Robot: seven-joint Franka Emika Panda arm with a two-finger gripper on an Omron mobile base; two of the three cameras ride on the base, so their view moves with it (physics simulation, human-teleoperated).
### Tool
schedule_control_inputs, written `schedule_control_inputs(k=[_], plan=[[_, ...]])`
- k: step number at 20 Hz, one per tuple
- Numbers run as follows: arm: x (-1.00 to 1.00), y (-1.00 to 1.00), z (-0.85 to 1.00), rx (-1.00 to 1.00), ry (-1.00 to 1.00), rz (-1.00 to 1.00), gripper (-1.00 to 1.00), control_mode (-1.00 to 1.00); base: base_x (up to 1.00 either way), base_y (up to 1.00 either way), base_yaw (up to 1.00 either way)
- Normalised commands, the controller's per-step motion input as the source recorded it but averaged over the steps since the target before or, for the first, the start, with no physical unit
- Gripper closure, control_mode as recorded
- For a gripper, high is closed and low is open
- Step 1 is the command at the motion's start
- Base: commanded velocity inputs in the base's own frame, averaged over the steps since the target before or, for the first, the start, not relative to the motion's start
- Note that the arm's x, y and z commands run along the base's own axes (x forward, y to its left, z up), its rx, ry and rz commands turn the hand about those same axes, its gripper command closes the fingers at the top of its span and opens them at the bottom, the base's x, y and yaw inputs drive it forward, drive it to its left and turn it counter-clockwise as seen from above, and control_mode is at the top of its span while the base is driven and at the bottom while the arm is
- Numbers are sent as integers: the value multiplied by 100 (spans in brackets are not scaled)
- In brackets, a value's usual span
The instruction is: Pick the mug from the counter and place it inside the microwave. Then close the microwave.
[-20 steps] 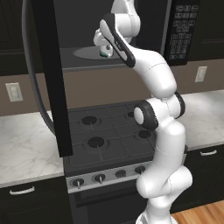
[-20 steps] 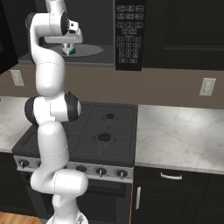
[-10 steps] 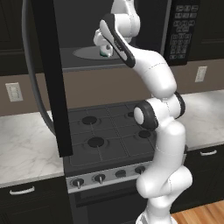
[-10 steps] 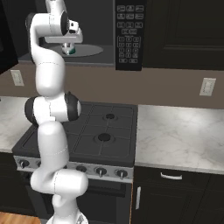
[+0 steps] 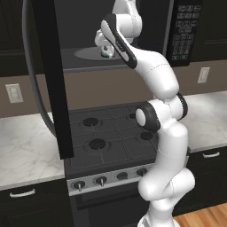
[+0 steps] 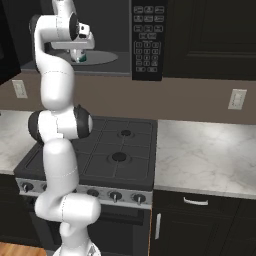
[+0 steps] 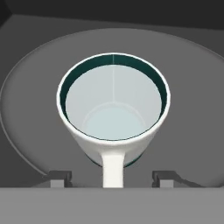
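Mug [image 7: 113, 111] stands upright on the round grey turntable [image 7: 30, 109] inside the microwave [image 6: 145, 42], its handle pointing toward the camera in the hand view. Gripper [image 7: 113, 178] hangs over it with the fingertips [image 7: 60, 177] spread apart on either side of the handle, not touching it. Microwave door [image 5: 53, 75] stands open, above the stovetop [image 6: 117, 155] and beside the counter [image 6: 205, 155]

Even, soft rendered light with little glare or blur, and most edges sharp. The microwave [image 5: 133, 40] cavity around the hand [image 7: 113, 178] is dim grey. Below the hand, the marbled counter [image 6: 210, 150] is bright, the black cabinets [image 6: 200, 220] nearly featureless.
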Motion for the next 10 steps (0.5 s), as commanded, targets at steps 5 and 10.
schedule_control_inputs(k=[5,10], plan=[[-19,-1,0,0,-1,0,-100,-100,0,0,0],[-43,-12,0,0,-4,0,-100,-100,0,0,0]])
